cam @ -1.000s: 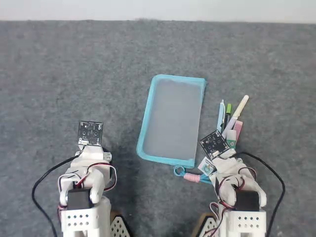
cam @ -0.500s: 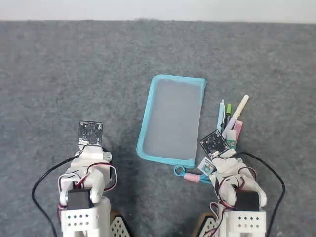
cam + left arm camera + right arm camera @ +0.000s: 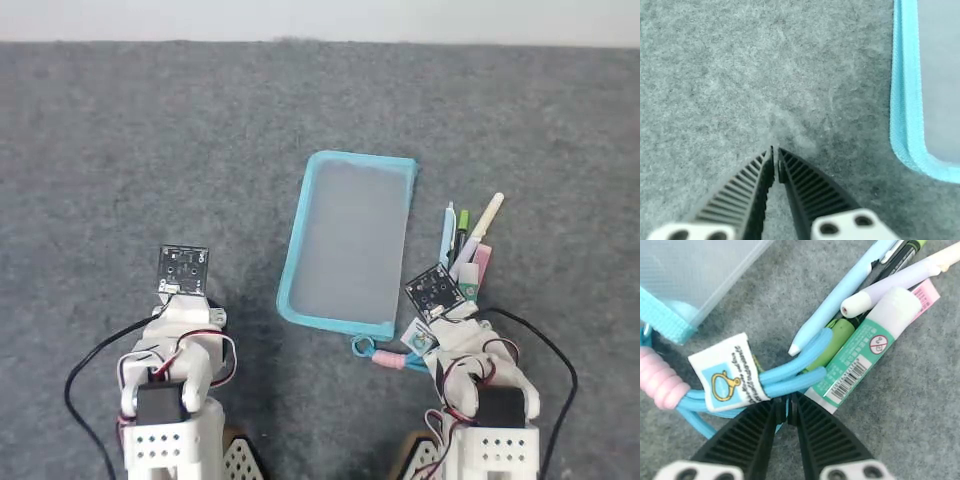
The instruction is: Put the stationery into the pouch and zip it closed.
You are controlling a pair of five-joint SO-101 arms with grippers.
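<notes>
The left fingers (image 3: 754,186) and right fingers (image 3: 826,436) are pressed together, tips angled down and forward.

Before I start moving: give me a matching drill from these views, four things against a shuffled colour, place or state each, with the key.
Things:
1. pouch
2. glue stick
3. left claw
4. tag

Descriptions:
A. white, attached to the blue cord
B. shut, over bare carpet
C. blue-edged, lying flat
D. green body, white cap, beside the pens

Pairs: 1-C; 2-D; 3-B; 4-A
</notes>
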